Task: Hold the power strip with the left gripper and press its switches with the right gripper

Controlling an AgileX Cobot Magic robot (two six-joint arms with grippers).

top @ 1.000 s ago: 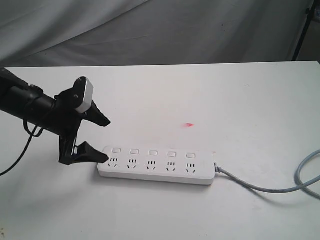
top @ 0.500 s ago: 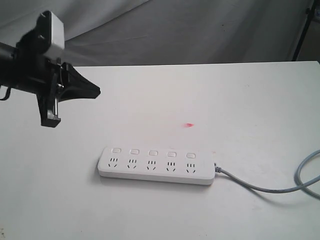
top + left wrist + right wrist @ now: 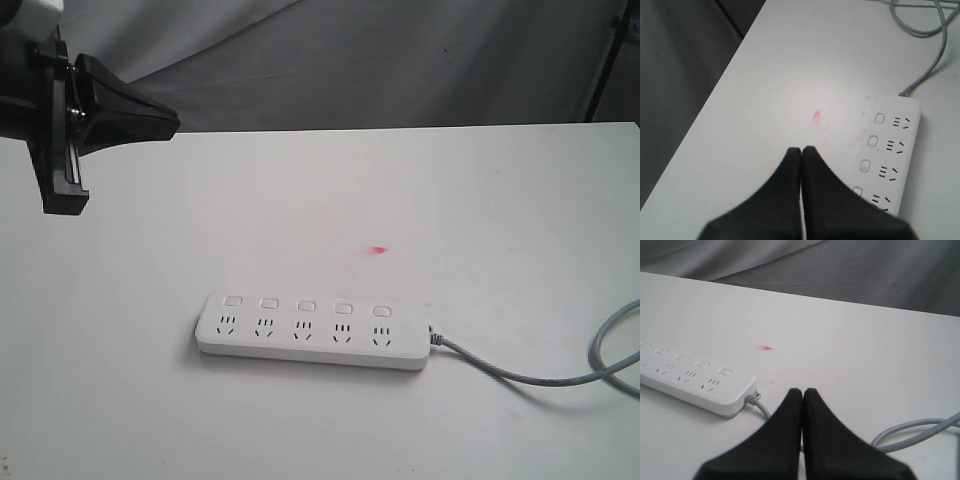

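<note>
Slim matte black left gripper [image 3: 170, 125]: high at the far left, fingers pressed together. Thick black right gripper [image 3: 802, 391]: fingers likewise together.

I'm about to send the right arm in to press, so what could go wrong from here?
1. The left gripper is shut on nothing, up and away from the power strip, so a press on the switches could slide the unheld strip.
2. The right gripper appears close to the grey cable; moving in, it may snag it and drag the strip.
</note>
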